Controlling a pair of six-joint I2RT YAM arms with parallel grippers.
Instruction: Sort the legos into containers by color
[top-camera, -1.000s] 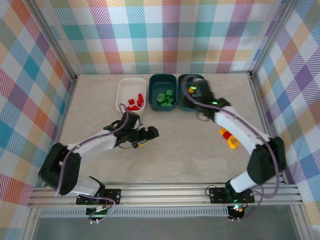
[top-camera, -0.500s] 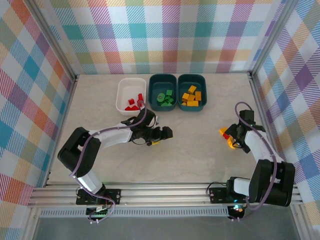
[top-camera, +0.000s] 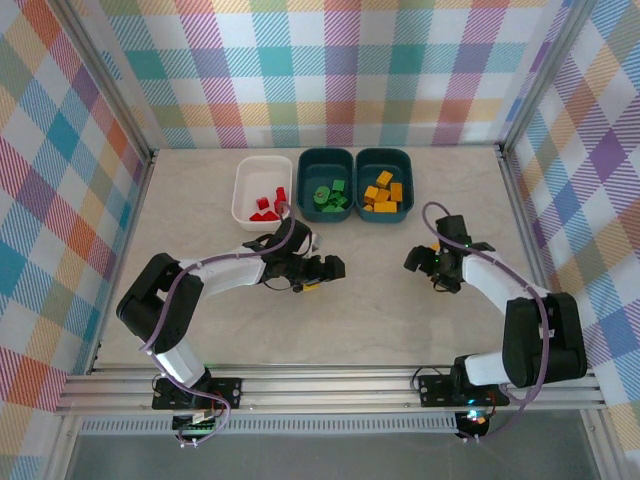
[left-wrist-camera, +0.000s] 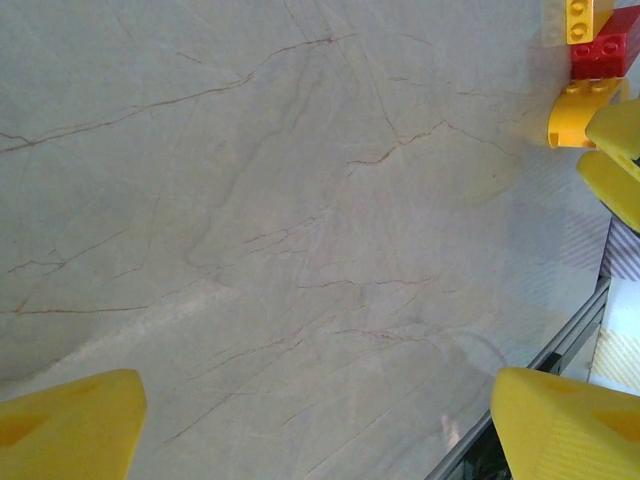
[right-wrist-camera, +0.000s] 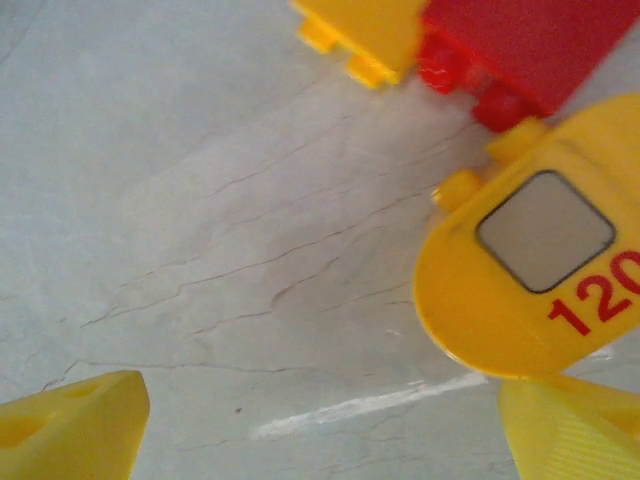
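Swung inward from the right rail since a moment ago, my right pincer now sits nearer mid-table.
Both pincers stand wide, holding nothing. My left pincer has bare table all round. Loose legos, a red brick and a yellow curved piece, lie just past my right fingertips (partly cut off by the frame). The white tub and teal tubs line the far edge.

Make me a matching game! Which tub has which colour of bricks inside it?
Tubs:
1. white tub
2. middle teal tub
3. right-hand teal tub

Bricks inside:
A. green bricks
B. yellow-orange bricks
C. red bricks

Pairs: 1-C, 2-A, 3-B.
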